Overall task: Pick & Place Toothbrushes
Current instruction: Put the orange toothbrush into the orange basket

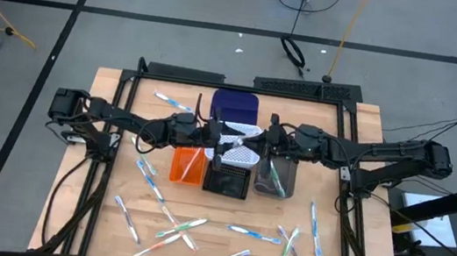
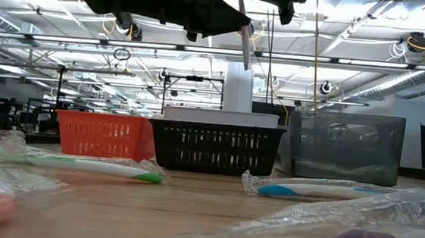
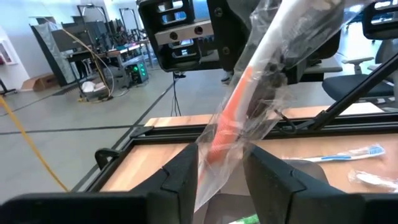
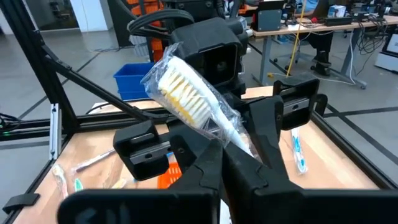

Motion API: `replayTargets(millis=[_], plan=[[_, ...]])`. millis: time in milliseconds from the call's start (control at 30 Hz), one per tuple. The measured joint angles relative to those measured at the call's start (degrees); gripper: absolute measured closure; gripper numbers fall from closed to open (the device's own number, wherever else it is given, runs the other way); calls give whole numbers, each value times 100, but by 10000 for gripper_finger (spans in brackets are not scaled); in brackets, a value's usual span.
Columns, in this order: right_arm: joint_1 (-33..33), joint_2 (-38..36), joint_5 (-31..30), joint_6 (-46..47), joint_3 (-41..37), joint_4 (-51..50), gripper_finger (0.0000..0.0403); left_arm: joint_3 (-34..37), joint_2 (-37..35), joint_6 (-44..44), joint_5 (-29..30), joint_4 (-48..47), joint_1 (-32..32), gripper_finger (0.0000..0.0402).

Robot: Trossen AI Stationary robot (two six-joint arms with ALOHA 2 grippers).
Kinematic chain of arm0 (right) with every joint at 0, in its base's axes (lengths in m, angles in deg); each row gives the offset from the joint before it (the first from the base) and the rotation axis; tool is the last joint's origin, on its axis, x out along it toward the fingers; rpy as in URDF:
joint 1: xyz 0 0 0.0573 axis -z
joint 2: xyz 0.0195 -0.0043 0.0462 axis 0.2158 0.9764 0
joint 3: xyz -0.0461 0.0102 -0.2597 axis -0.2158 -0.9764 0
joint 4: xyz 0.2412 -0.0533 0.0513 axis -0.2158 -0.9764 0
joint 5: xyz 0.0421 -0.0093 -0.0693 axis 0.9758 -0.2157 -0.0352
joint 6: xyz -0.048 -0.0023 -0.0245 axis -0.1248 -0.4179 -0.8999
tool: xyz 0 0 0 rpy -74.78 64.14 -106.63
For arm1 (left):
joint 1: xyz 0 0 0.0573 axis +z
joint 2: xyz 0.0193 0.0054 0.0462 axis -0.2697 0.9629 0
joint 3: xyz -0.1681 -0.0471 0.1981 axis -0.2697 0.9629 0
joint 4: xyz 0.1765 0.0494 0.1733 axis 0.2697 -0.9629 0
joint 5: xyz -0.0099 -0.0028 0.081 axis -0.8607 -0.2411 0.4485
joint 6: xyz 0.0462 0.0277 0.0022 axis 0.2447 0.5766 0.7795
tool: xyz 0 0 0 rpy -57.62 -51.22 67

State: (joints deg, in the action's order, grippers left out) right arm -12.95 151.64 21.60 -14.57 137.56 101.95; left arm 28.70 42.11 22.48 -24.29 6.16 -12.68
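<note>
wrapped toothbrush (image 3: pixel 239 118) clamped in the right gripper, the left gripper (image 3: pixel 219 163) closing around it | no readable writing | arms meet above the bins (image 1: pixel 226 176)

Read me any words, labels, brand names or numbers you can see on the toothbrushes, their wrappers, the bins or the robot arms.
None can be read.
Wrapped toothbrush shut in the right gripper, left gripper closing around it: clear wrapper, no legible print.
Orange bin, black bin, grey bin: no labels visible.
</note>
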Motion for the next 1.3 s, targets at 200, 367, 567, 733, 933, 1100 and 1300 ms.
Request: replayTargets(millis=[200, 367, 567, 733, 933, 1100, 1300], plan=[[0, 0, 0, 0, -23, 9, 403, 0, 0, 18, 8, 19, 0, 355], [3, -9, -26, 0, -133, 72, 403, 0, 8, 5, 0, -25, -1, 391], [3, -9, -26, 0, -144, 85, 403, 0, 9, -46, 12, -19, 0, 396], [2, -4, -18, -229, -151, 21, 388, 0, -45, -101, 198, -144, 0, 398], [0, 0, -6, -368, -156, -86, 320, 1, -301, -214, 360, -729, -58, 399], [0, 0, -11, -455, -156, -267, 261, -4, -856, -431, 696, -1974, -140, 400], [0, 0, -14, -422, -157, -679, 229, -6, -1807, -1462, 860, -3993, -258, 400]])
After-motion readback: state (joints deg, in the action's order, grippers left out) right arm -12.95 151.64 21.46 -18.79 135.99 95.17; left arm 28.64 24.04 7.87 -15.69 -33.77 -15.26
